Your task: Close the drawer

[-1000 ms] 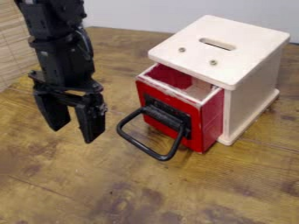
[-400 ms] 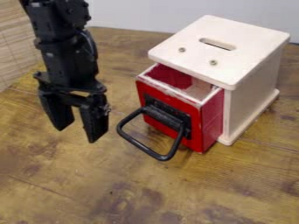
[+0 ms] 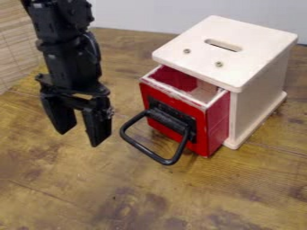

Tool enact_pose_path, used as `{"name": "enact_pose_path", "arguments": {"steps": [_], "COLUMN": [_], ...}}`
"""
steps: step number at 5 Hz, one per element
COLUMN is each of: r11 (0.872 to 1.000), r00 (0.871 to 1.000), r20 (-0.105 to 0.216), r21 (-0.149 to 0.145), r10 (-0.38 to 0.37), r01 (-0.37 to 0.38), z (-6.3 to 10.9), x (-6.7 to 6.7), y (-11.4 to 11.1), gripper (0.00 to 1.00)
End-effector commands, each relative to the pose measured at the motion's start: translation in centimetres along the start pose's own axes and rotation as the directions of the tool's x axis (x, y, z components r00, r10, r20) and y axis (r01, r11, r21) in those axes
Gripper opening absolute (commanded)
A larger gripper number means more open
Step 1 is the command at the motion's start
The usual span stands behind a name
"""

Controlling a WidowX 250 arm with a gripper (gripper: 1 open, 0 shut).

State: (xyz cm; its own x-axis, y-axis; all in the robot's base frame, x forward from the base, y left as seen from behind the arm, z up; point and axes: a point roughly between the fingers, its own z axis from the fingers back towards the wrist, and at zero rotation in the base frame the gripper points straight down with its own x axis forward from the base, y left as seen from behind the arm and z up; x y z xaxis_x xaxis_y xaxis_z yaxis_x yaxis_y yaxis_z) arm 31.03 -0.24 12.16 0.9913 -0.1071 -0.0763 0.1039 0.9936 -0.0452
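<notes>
The glossy red drawer (image 3: 180, 110) is pulled partly out of the cream-white cabinet (image 3: 240, 67), its open top showing at the left. Its black loop handle (image 3: 157, 137) juts forward and down toward the table. My black gripper (image 3: 74, 126) hangs point-down to the left of the handle, apart from it, a little above the table. Its two fingers (image 3: 96, 124) stand spread with a gap between them and hold nothing.
The cabinet has a slotted top (image 3: 222, 43) and stands at the right of the wooden table (image 3: 144, 193). A woven mat edge (image 3: 10, 54) shows at the far left behind the arm.
The gripper has shifted slightly right over the last second; between the last two frames nothing has visibly moved. The drawer has not moved.
</notes>
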Motion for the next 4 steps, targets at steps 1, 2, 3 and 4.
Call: {"name": "enact_pose_path", "arguments": {"steps": [1,2,3,4], "r11": [1.0,1.0,1.0,1.0], "r00": [0.998,0.998,0.998,0.998], "r20": [0.059,0.06,0.061,0.062], "r21": [0.013,0.015,0.018,0.02], "r10": [0.006,0.007,0.009,0.009], "r01": [-0.007,-0.008,-0.01,-0.01], "z": [1.68,1.68,1.69,1.68], "x": [0.65,0.7,0.64,0.6], "y": [0.46,0.53,0.6,0.65], "gripper": [1.0,1.0,1.0,1.0]}}
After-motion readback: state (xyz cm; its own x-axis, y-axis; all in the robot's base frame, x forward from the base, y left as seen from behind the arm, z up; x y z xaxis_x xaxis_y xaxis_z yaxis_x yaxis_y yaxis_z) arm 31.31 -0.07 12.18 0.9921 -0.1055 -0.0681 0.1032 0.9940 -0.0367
